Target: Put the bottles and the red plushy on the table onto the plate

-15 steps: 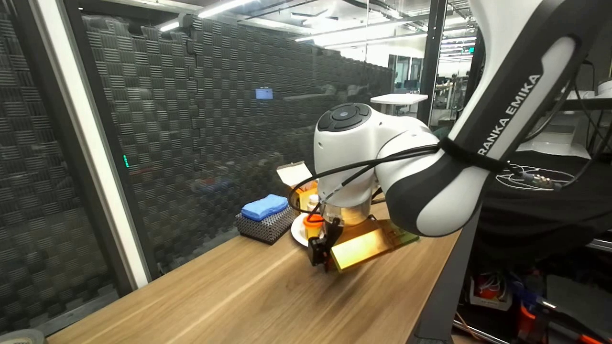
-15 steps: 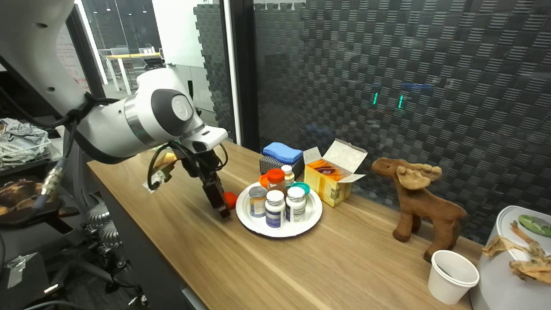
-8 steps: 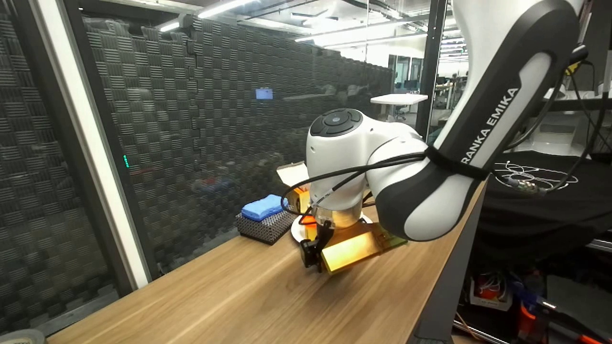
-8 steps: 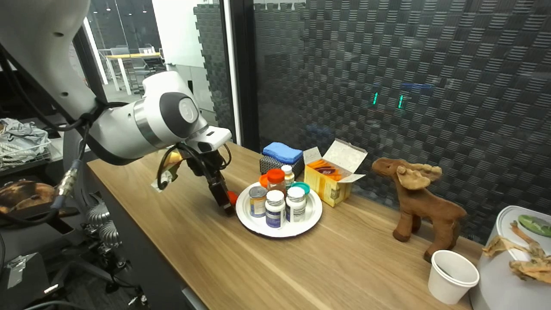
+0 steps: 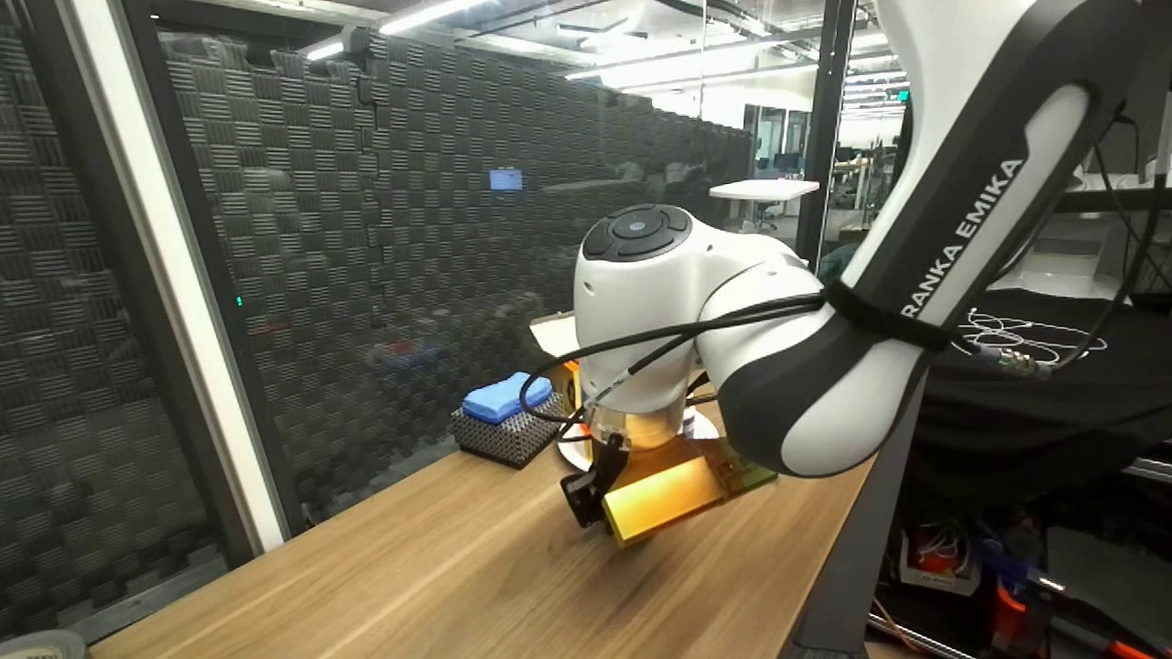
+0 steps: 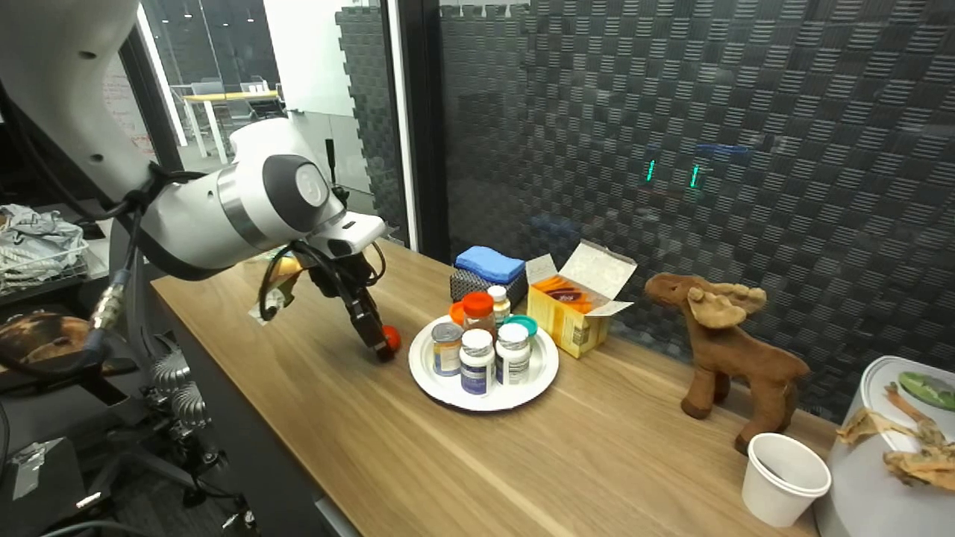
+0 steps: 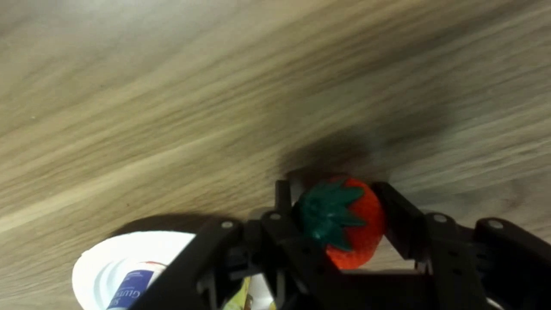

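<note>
Red and green, the plushy (image 7: 351,219) is pinched from two sides by the pincer (image 7: 333,196) close to the surface (image 6: 448,455), near the plate (image 6: 543,371), presumably so it can clear the rim and join the bottles (image 6: 477,363) standing there.

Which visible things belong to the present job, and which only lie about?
Job: red plushy with green leaves, small capped bottles, round white plate, brown wooden table.
Lying about: brown plush moose, yellow cardboard box, white round cup, blue pad.
</note>
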